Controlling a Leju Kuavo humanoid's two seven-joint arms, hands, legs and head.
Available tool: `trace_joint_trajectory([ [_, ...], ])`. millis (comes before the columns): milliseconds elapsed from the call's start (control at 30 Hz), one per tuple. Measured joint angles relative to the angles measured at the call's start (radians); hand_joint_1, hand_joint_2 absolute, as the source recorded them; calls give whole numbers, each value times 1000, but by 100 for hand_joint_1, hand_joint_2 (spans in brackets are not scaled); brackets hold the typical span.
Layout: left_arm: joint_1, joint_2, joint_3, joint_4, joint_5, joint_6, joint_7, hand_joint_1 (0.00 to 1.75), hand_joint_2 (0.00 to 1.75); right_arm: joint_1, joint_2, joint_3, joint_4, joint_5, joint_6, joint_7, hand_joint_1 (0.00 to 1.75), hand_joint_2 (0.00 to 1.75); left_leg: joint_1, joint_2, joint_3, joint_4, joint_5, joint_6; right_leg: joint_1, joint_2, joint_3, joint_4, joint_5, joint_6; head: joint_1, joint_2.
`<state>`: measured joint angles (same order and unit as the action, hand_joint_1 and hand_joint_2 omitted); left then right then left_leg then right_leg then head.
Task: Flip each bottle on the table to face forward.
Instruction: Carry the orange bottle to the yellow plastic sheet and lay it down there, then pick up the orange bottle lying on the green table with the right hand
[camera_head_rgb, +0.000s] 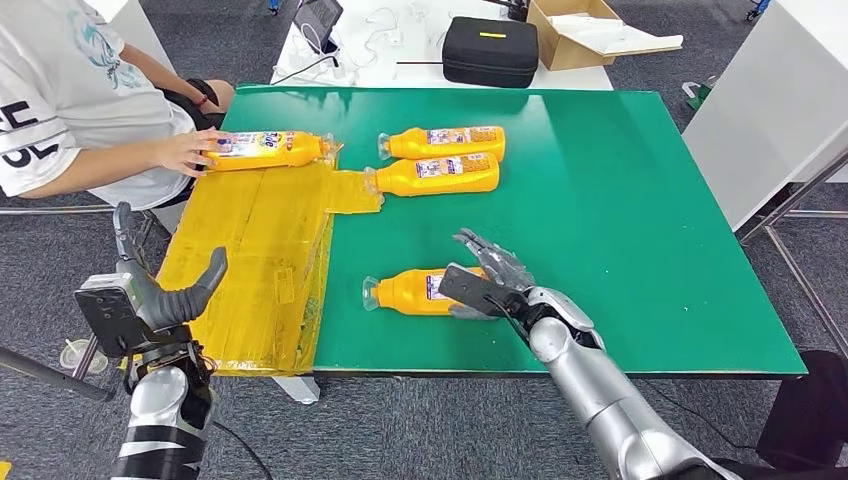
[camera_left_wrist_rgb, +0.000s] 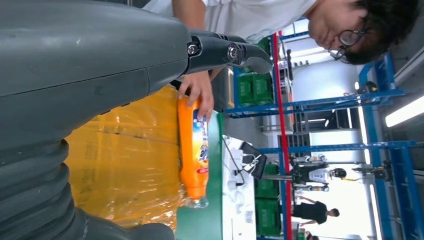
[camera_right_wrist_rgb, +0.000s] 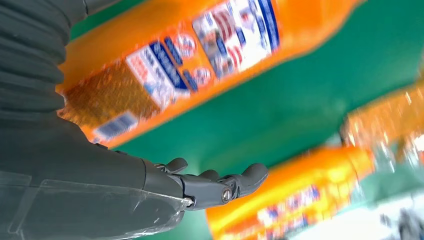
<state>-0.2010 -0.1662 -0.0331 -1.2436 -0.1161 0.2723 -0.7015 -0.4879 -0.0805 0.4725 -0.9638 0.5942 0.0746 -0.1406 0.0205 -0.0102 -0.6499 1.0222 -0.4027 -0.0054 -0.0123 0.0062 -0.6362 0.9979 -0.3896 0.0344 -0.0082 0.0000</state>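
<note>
Several orange bottles lie on their sides on the green table (camera_head_rgb: 620, 220). The nearest bottle (camera_head_rgb: 412, 292) (camera_right_wrist_rgb: 200, 65) has its cap pointing left. My right hand (camera_head_rgb: 490, 275) hovers at its base end with fingers (camera_right_wrist_rgb: 220, 187) spread and nothing gripped. Two more bottles (camera_head_rgb: 445, 142) (camera_head_rgb: 435, 175) lie side by side mid-table, labels up. A person's hand (camera_head_rgb: 185, 152) (camera_left_wrist_rgb: 197, 92) rests on the far-left bottle (camera_head_rgb: 268, 150) (camera_left_wrist_rgb: 194, 150), which lies on a yellow sheet. My left hand (camera_head_rgb: 150, 290) is raised off the table's left side, fingers (camera_left_wrist_rgb: 225, 52) apart and holding nothing.
A yellow plastic-wrapped sheet (camera_head_rgb: 250, 260) covers the table's left part and overhangs its front edge. A seated person (camera_head_rgb: 70, 100) is at the far left. Beyond the green table stand a black case (camera_head_rgb: 490, 50) and a cardboard box (camera_head_rgb: 575, 35). The table's right half is bare green.
</note>
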Motion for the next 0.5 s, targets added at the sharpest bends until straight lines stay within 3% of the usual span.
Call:
trace_joint_trajectory([
  [233, -13, -5, -3, 40, 0, -1, 0, 0, 175, -56, 0, 44, 97, 5, 28, -2, 0, 175, 0, 0, 0, 0, 0, 0, 0, 0, 0, 0, 0, 0, 0, 0],
  [500, -37, -10, -6, 101, 0, -12, 0, 0, 175, -147, 0, 125, 207, 18, 133, -2, 0, 175, 0, 0, 0, 0, 0, 0, 0, 0, 0, 0, 0, 0, 0, 0],
])
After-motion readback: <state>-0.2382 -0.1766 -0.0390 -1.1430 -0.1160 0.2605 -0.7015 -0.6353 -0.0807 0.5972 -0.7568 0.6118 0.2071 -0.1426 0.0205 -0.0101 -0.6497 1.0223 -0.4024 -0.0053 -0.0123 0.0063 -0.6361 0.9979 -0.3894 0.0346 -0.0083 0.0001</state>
